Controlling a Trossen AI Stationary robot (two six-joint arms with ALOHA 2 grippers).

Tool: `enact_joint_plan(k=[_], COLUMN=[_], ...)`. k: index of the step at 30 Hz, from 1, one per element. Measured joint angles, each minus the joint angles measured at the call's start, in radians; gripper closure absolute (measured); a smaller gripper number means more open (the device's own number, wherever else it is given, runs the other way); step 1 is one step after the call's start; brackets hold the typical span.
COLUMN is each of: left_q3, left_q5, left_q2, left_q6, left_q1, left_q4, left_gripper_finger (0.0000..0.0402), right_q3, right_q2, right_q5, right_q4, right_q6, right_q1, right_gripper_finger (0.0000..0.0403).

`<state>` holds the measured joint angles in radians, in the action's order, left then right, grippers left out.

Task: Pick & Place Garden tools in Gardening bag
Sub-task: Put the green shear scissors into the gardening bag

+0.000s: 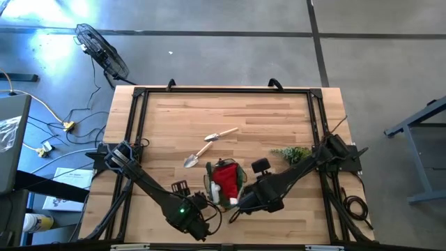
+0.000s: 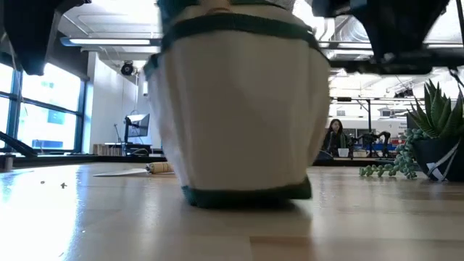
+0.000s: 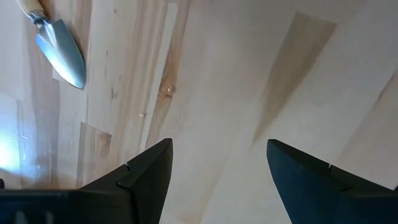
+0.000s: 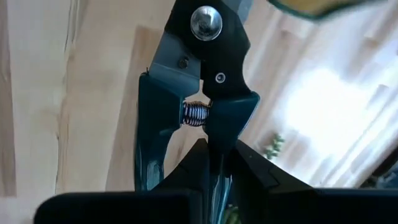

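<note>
Seen from above: right gripper (image 1: 240, 203) beside the gardening bag (image 1: 209, 183) near the table's (image 1: 293, 118) front edge, fingers (image 4: 249, 171) clamped on the handles of the black pruning shears (image 4: 199, 81), spring and pivot bolt showing in the right wrist view. Left gripper (image 3: 214, 177) well above bare wood just left of the bag, jaws spread wide and holding nothing, one trowel (image 3: 59, 50) ahead of it. Red fabric bundle (image 1: 224, 178) inside the bag; a second wooden-handled tool (image 1: 220, 134) and a leafy sprig (image 1: 291, 153) farther back on the table.
</note>
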<state>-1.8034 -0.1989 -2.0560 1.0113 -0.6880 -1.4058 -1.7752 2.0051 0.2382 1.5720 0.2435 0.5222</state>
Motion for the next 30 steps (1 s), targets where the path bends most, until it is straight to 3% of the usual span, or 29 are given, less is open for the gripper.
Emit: enact_joint_plan(k=[10,17,23,30], left_q3=[0.0,0.0,0.0,0.0], left_q5=[-0.083,-0.097,-0.108,-0.115], left_q2=[0.0,0.0,0.0,0.0], left_q6=[0.026,0.043,0.048,0.047], left_q1=[-0.014,-0.021,-0.021,-0.027], left_q4=[-0.001,-0.002,0.001,0.02], left_gripper_finger=[0.0151,0.0151,0.0151,0.0151], right_q3=[0.0,0.0,0.0,0.0], right_q2=[-0.138,-0.145,-0.15,-0.211], right_q5=[0.073,0.095,0.298,0.53], right_q4=[0.001,-0.002,-0.021,-0.21], right_q6=[0.169,0.206,0.264,0.346], right_q1=[0.09,0.123,0.134,0.215], right_gripper_finger=[0.037,0.037,0.037,0.037])
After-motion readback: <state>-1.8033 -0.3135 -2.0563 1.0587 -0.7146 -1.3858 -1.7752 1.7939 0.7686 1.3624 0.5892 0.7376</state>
